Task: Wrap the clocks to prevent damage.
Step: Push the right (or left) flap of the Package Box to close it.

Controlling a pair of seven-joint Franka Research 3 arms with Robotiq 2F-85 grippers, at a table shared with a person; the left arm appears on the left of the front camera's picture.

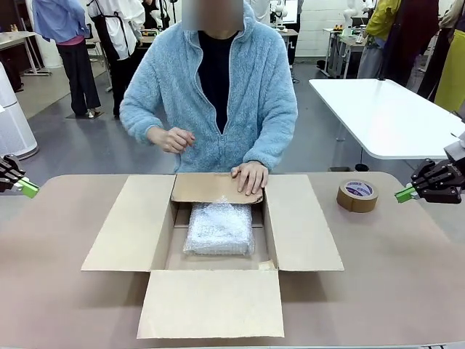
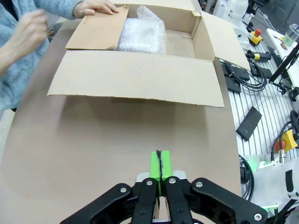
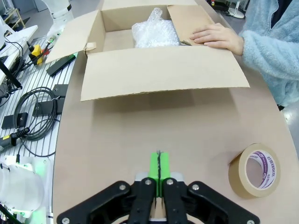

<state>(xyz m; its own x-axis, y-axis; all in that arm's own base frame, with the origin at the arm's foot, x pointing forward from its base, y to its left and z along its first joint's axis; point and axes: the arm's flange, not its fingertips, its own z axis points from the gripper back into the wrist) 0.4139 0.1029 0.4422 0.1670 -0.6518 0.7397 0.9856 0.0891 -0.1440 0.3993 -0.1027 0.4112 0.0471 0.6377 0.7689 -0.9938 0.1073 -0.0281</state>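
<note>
The bubble-wrapped bundle (image 1: pixel 219 229) (image 2: pixel 142 37) (image 3: pixel 154 31), whitish and pillow-shaped, lies on the floor of the open cardboard box (image 1: pixel 131 225) (image 2: pixel 135 77) (image 3: pixel 159 70), toward the box's far wall and apart from its near wall. The box's far flap is folded inward over the bundle's far edge, and the person's one hand (image 1: pixel 251 177) (image 2: pixel 96 7) (image 3: pixel 217 37) rests flat on that flap, fingers spread. The other hand (image 1: pixel 171 138) (image 2: pixel 28 30) is loosely curled in the air beyond the box, in front of a blue fleece jacket. The box's two side flaps and near flap lie spread outward. The left jaws are pressed together, green pads (image 1: pixel 29 189) (image 2: pixel 160 164) touching with nothing between them, well apart from the box on its left. The right jaws are likewise pressed together and bare, their pads (image 1: pixel 405 193) (image 3: pixel 159 164) well to the box's right. A brown tape roll (image 1: pixel 357 195) (image 3: pixel 254 170) lies flat between the box and the right jaws. The box stands on a tan desk (image 1: pixel 58 291) (image 2: pixel 117 140) (image 3: pixel 163 126). Beyond the box stand a white table (image 1: pixel 392 116) and other people; beside the desk lie black cables (image 3: pixel 28 107).
</note>
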